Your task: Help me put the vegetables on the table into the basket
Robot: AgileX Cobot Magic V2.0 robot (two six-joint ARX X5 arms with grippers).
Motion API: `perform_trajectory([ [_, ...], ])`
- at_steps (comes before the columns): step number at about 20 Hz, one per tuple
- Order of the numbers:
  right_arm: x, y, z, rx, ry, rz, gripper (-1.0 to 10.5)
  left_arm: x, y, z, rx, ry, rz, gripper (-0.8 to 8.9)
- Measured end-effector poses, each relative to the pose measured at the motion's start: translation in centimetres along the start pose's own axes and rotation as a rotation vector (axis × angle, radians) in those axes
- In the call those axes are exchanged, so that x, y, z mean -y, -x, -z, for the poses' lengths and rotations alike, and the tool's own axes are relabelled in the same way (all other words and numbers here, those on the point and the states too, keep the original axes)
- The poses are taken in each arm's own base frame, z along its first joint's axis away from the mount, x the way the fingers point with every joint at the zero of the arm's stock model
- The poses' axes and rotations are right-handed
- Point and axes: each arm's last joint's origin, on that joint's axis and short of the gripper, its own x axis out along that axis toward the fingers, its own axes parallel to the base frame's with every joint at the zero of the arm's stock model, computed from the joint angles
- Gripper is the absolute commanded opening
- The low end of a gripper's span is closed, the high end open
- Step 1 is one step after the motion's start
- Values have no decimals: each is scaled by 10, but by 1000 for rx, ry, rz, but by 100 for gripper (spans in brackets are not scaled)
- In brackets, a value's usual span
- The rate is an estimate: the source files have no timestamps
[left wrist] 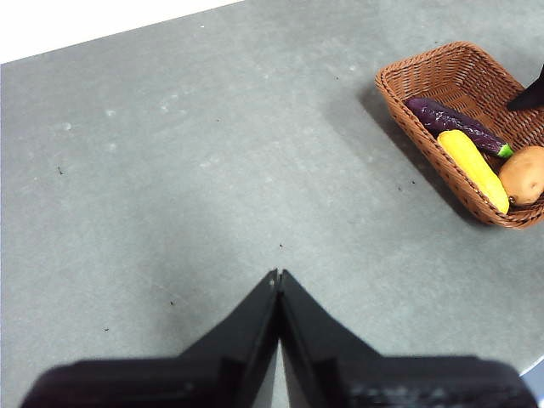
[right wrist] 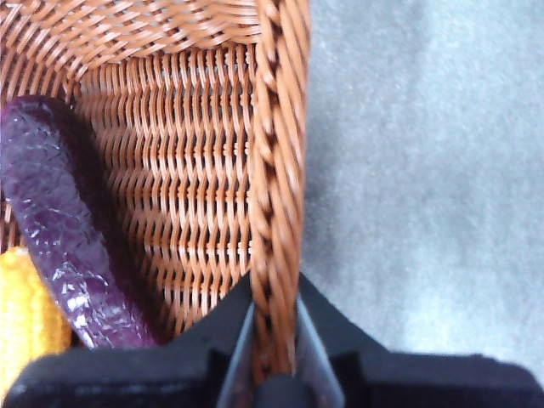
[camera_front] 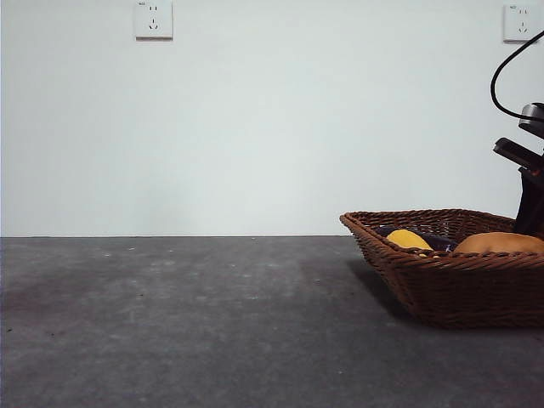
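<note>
The wicker basket (camera_front: pixel 442 265) stands on the table (camera_front: pixel 170 323) at the right. In it lie the tan potato (camera_front: pixel 501 243), the yellow oblong vegetable (camera_front: pixel 408 239) and the purple eggplant (camera_front: pixel 440 243). The left wrist view shows the basket (left wrist: pixel 406 110) with the eggplant (left wrist: pixel 450 121), yellow vegetable (left wrist: pixel 474 157) and potato (left wrist: pixel 525 174) side by side. My right gripper (right wrist: pixel 274 340) has its jaws closed on the basket's braided rim (right wrist: pixel 276 170), next to the eggplant (right wrist: pixel 59 229) and yellow vegetable (right wrist: pixel 21 314). It shows dark at the far right (camera_front: pixel 531 195). My left gripper (left wrist: pixel 278 276) is shut and empty above bare table.
A white wall stands behind the table with two sockets, one at the upper left (camera_front: pixel 153 19) and one at the upper right (camera_front: pixel 520 21). A black cable (camera_front: pixel 501 81) loops above the right arm. The table's edge shows in the left wrist view (left wrist: pixel 531 367).
</note>
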Motion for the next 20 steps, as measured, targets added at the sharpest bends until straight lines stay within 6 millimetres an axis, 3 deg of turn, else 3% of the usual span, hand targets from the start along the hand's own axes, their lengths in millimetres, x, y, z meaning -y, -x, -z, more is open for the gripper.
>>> perform_trajectory([
  [7,3,-6,-1,8,4,4,12,0,0,0,0,0,0,-8],
  [8,3,-6,-2,11,6,3,93,0,0,0,0,0,0,-8],
  [10,3,-6,-4,35,25,4,363,0,0,0,0,0,0,-8],
  [11,2,-5,-6,43,31,-1,420,0,0,0,-1,0,0,-8],
  [17,-7,13,-19,33,26,-7,410,0,0,2,-16,4,3,-8],
  [20,-25,49,-18,68,48,-9,406,0,0,2,-16,4,3,-8],
])
